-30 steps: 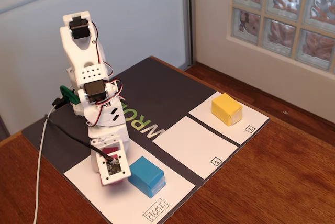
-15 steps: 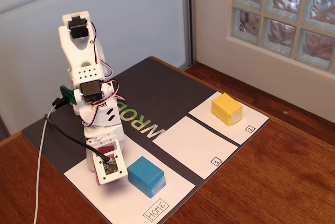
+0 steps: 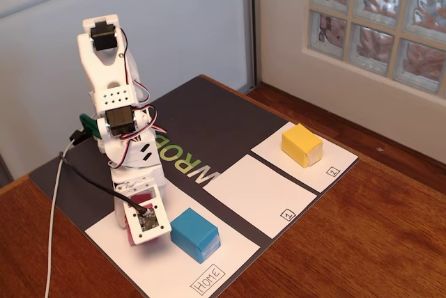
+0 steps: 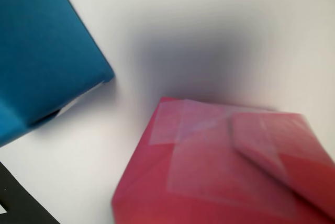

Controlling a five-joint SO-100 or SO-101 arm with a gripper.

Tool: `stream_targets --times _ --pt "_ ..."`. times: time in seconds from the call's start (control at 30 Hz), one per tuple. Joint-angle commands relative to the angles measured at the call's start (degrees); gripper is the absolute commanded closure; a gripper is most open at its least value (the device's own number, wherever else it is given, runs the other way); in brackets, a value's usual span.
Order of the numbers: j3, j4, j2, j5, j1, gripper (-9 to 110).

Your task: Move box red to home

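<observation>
The box red [image 4: 225, 166] fills the lower right of the wrist view, pinkish-red, paper-wrapped and tilted, close over the white home sheet [image 4: 209, 35]. In the fixed view only slivers of the box red [image 3: 143, 198] show behind the wrist's white camera mount. My gripper [image 3: 139, 232] is down low over the home sheet [image 3: 174, 270], whose corner carries a hand-lettered "Home" label [image 3: 209, 279]. The gripper appears shut on the box, though its fingers are hidden in both views. A blue box [image 3: 195, 234] stands on the same sheet just right of the gripper, and the blue box [image 4: 42, 51] is at upper left in the wrist view.
A yellow box [image 3: 302, 144] sits on the small sheet marked 2 [image 3: 336, 161]. The sheet marked 1 [image 3: 254, 193] lies between it and home. All sheets rest on a dark mat [image 3: 209, 117] on a wooden table. A white cable [image 3: 52, 242] runs down the left.
Since a second ago the arm has shifted slightly left over the home sheet, the red box with it. Almost nothing has moved in the last half second.
</observation>
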Motion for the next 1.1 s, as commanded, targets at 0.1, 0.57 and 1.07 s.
stream_targets --times 0.1,0.57,1.07 --pt "0.26 -2.29 -1.76 -0.44 0.53 96" --pt "0.26 -2.9 -1.76 0.0 -0.09 68" --pt "0.26 -2.46 2.9 2.02 -2.37 58"
